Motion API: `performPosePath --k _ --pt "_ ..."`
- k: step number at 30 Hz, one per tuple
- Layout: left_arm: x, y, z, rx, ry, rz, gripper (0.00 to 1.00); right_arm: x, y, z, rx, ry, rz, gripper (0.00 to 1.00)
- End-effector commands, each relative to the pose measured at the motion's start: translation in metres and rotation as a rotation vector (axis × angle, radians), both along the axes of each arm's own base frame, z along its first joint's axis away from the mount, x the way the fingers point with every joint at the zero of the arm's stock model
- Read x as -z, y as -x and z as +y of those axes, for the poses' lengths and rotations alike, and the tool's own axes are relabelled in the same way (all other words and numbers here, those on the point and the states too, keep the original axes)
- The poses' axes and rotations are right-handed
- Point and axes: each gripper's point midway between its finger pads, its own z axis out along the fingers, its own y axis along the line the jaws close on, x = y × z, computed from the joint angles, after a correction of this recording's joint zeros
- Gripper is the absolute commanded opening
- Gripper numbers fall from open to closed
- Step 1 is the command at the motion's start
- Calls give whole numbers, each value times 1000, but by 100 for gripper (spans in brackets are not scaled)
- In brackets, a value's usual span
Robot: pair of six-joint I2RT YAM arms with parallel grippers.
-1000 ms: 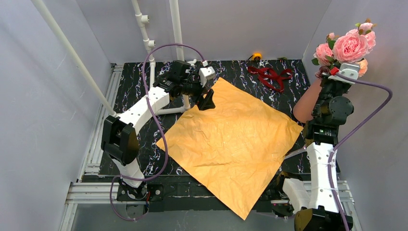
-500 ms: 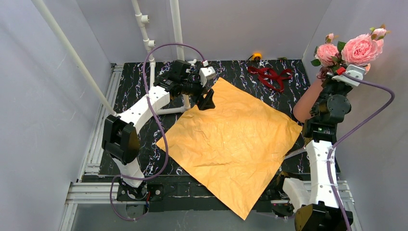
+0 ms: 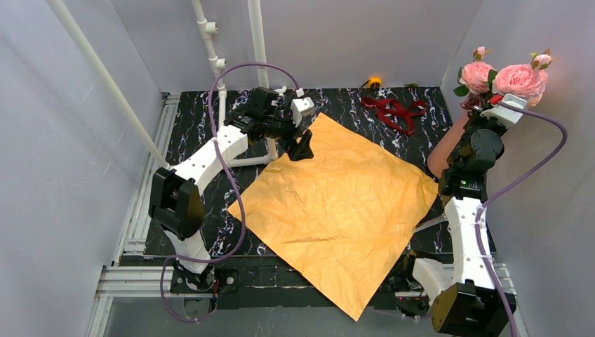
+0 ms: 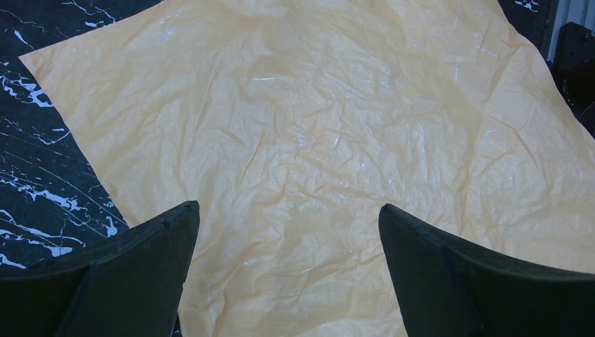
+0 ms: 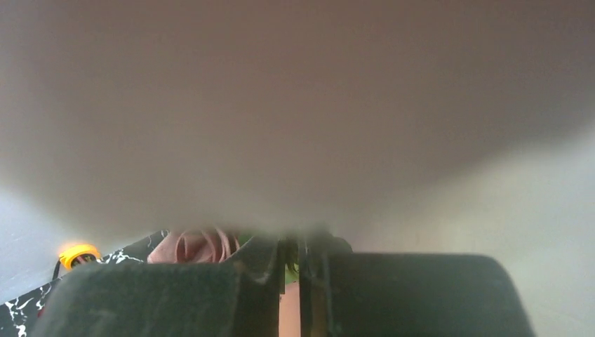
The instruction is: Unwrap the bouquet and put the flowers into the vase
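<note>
The flowers [image 3: 518, 77], pink roses with small buds, are held high at the far right, close to the wall. My right gripper [image 3: 485, 105] is shut on their stems, just above the salmon-pink vase [image 3: 445, 150], which leans behind that arm. In the right wrist view a rose [image 5: 200, 246] shows past the nearly closed gripper [image 5: 291, 256], with a strip of green and salmon in the slit. The bouquet's orange wrapping paper [image 3: 340, 203] lies spread flat. My left gripper [image 3: 303, 149] hangs open over the paper's [image 4: 316, 126] far corner, holding nothing [image 4: 289, 210].
The dark red ribbon [image 3: 393, 111] lies loose at the back of the black marbled table [image 3: 189, 133]. A small orange object [image 3: 375, 82] sits by the back wall. White pipes [image 3: 256, 42] rise at the back left. Grey walls enclose all sides.
The right arm moved down and the roses sank and turned above the vase. The left arm and the paper stayed still.
</note>
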Motion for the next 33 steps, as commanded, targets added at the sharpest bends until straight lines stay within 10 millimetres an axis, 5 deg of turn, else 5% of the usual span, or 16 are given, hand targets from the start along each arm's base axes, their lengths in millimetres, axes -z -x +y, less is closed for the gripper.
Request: performPosePath --k 1,18,33 --pt "-11 0 -2 12 9 -3 100 22 -4 -7 35 -62 33 10" --pt "-8 1 -3 12 13 9 100 41 2 7 -44 -97 119 60" --pt "2 7 2 17 -8 9 100 92 30 42 -226 -68 285 72"
